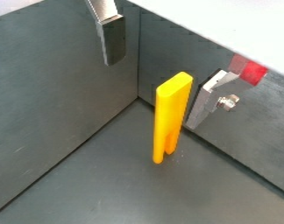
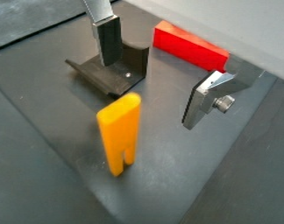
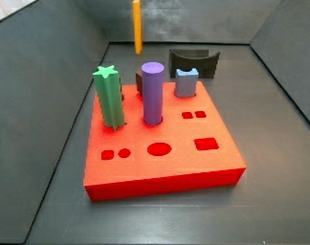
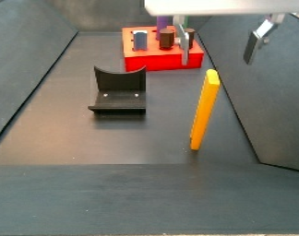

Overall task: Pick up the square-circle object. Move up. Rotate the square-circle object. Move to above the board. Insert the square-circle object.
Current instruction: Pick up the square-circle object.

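Observation:
The square-circle object, a long orange-yellow peg, stands upright on the dark floor by itself in both wrist views (image 1: 170, 118) (image 2: 118, 133) and in both side views (image 4: 204, 109) (image 3: 137, 27). My gripper (image 1: 154, 87) (image 2: 152, 90) is open and empty, with one finger (image 1: 110, 39) on one side of the peg and the other finger (image 1: 208, 101) on the other side, not touching it. In a side view the gripper (image 4: 223, 44) hangs just above the peg's top. The red board (image 3: 158, 165) (image 2: 191, 45) (image 4: 152, 61) lies apart from the peg.
A green star-topped peg (image 3: 109, 96), a purple cylinder (image 3: 152, 91) and a small blue-grey piece (image 3: 186, 81) stand in the board. The dark fixture (image 2: 110, 72) (image 4: 117, 92) (image 3: 196, 61) sits on the floor between board and peg. Grey walls enclose the floor.

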